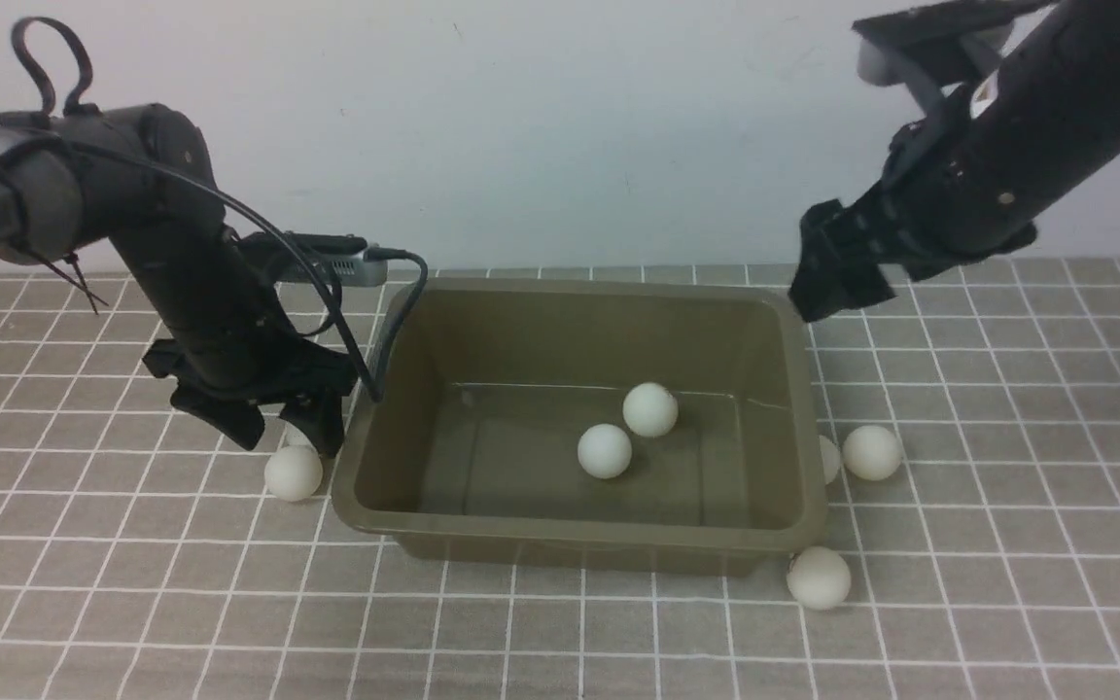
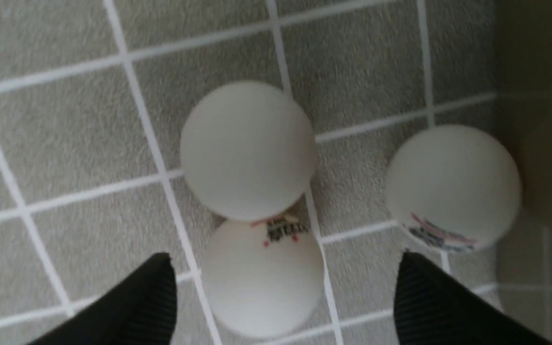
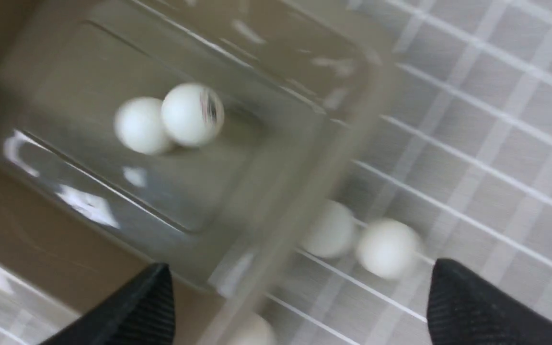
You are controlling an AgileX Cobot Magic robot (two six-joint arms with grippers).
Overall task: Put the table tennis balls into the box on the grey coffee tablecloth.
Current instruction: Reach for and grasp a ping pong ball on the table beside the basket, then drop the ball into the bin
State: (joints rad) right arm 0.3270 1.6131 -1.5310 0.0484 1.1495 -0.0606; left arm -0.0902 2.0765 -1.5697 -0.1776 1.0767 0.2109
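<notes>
The olive-brown box [image 1: 579, 533] stands mid-table on the grey coffee tablecloth [image 1: 132, 603]. Two table tennis balls [image 1: 605, 450] [image 1: 650, 409] lie inside it. My left gripper [image 1: 286, 437] is open, low at the box's left end. In the left wrist view the fingers [image 2: 132, 306] straddle a logo-marked ball [image 2: 261, 278] with gaps on both sides; a second ball [image 2: 247, 151] touches it and a third [image 2: 453, 187] lies by the box wall. My right gripper [image 1: 827, 297] hangs open and empty above the box's far right corner.
More balls lie on the cloth: one right of the box [image 1: 872, 452], one half hidden behind its rim [image 1: 828, 459], one at its front right corner [image 1: 819, 577], and three at the left [image 1: 293, 472]. A cable loops from the left arm to the box's left rim.
</notes>
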